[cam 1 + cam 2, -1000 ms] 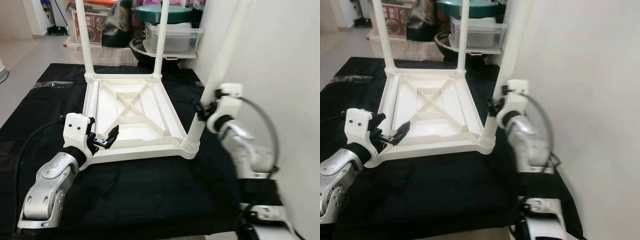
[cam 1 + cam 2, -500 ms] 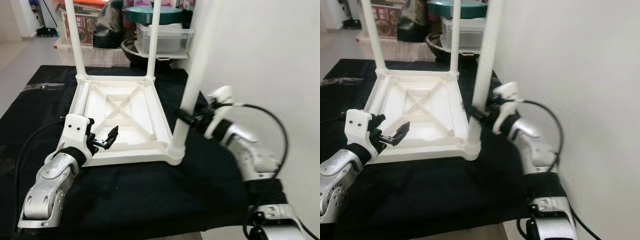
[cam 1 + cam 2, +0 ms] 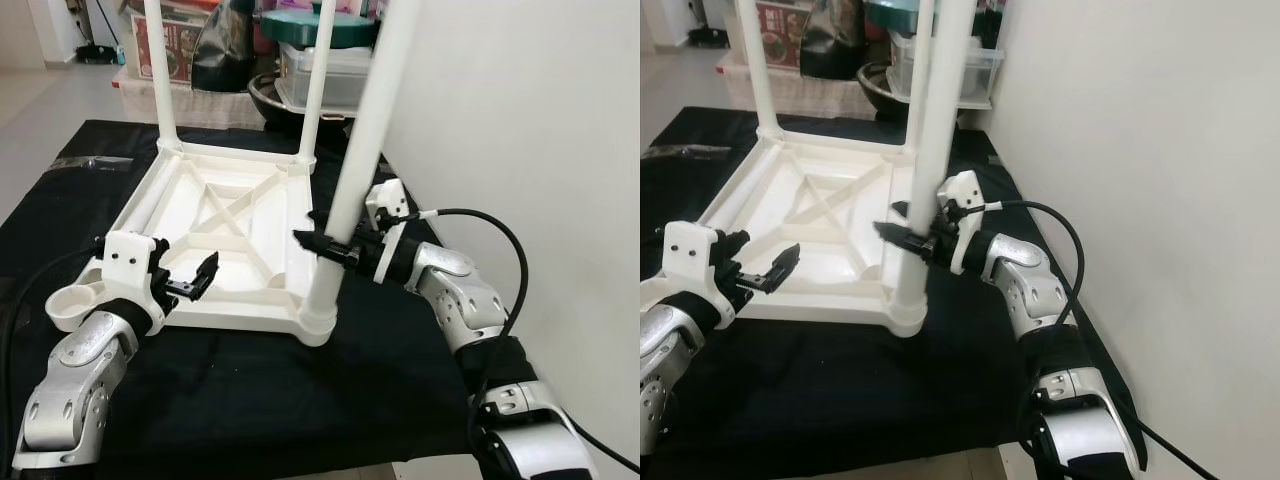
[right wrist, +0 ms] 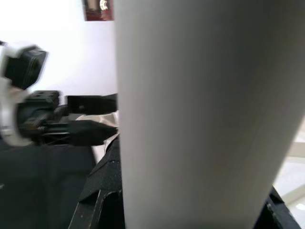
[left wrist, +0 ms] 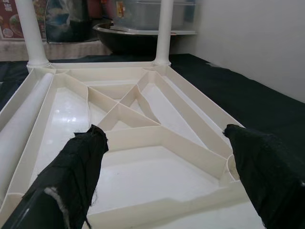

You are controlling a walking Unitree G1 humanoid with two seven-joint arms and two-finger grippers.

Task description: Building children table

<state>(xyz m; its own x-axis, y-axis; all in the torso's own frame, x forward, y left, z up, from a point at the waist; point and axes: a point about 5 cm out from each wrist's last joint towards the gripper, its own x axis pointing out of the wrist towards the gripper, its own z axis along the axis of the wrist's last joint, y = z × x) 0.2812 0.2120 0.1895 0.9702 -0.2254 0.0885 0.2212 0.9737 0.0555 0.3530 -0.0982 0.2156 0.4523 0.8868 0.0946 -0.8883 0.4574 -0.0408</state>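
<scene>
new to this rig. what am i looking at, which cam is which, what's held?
A humanoid robot with two silver arms is assembling a white plastic children's table, which lies upside down on a black cloth. The two wide pictures come from its head camera; the two close ones from cameras on each wrist. The right pincer is shut on the near-right leg, standing in its corner socket. The left pincer hovers open over the tabletop's near edge, holding nothing. Two more legs stand at the far corners; a loose one lies inside the frame.

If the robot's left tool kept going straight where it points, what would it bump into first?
Probably the upright far-right table leg. The left tool, open, points across the tabletop's ribbed underside, so that leg seems first in its path, though depth is hard to judge.
</scene>
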